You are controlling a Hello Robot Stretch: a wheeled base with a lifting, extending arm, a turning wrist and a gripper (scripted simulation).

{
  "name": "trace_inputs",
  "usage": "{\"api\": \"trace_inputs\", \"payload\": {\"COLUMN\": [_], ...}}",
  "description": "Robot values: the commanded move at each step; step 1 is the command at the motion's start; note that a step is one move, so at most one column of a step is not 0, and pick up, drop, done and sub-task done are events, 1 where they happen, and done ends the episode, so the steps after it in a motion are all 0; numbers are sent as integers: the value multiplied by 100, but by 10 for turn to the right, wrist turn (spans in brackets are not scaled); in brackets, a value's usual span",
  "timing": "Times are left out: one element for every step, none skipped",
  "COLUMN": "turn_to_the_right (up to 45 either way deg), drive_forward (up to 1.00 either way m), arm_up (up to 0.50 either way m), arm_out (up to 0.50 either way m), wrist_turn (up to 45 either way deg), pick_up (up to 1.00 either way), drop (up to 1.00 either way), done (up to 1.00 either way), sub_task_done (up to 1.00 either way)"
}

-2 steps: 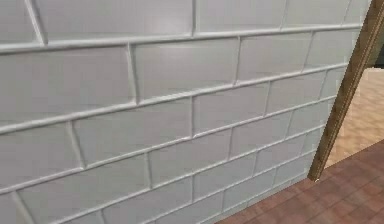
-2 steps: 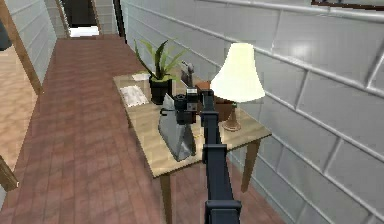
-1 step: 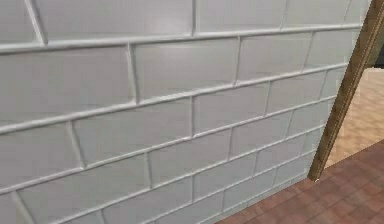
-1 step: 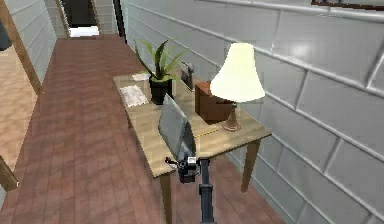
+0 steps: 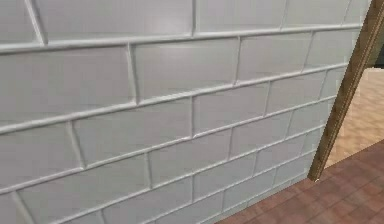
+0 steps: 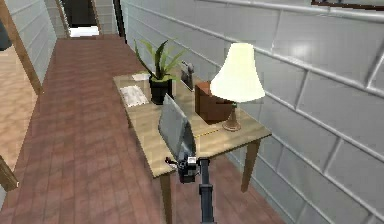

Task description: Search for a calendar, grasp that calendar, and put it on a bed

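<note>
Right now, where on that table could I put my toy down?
Bare wood lies on the table between the papers and the grey thing, and at the corner by the lamp. It is crowded along the wall, where plant, brown box and lamp stand close.

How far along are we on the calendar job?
Done: the robot stands by a wooden table, where the grey tent-shaped thing at the gripper may be the calendar. In hand: the gripper is at the table's near edge; I cannot tell whether it holds anything. Left: confirming the grasp, then carrying it to a bed.
</note>
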Motion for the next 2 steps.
{"api": "trace_inputs", "payload": {"turn_to_the_right": [0,0], "drive_forward": [0,0], "arm_up": [10,36], "arm_out": [0,0], "wrist_turn": [0,0], "pick_up": [0,0], "drop": [0,0], "done": [0,0], "sub_task_done": [0,0]}}
